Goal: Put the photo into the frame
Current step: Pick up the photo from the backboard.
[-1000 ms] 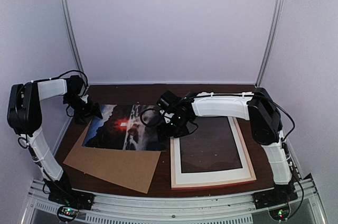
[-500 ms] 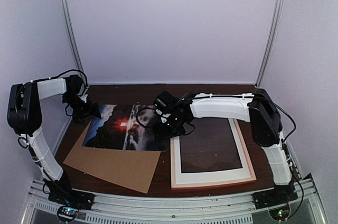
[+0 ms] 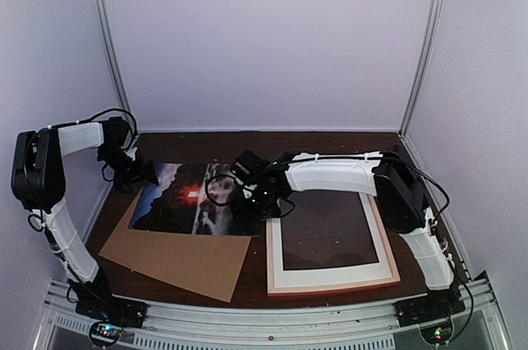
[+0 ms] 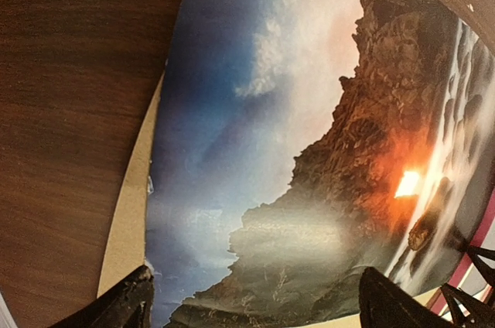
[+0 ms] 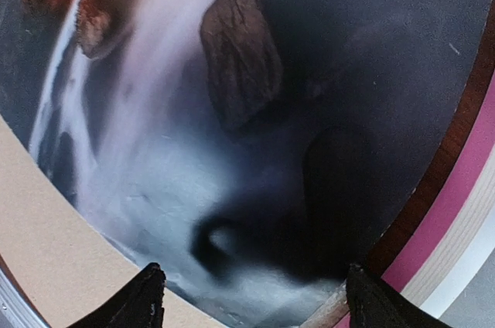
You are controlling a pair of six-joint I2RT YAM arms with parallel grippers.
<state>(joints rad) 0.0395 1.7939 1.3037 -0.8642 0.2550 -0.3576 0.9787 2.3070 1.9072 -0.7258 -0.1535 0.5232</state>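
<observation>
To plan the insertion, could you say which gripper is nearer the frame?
Right. The right gripper hovers over the photo beside the frame; the left gripper is at its far end.

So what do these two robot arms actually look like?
The left arm and right arm have white shells between bulky black joints, with thin black cables looping alongside. The left gripper and right gripper are black, each with two dark fingers. Green lights glow at the bases.
</observation>
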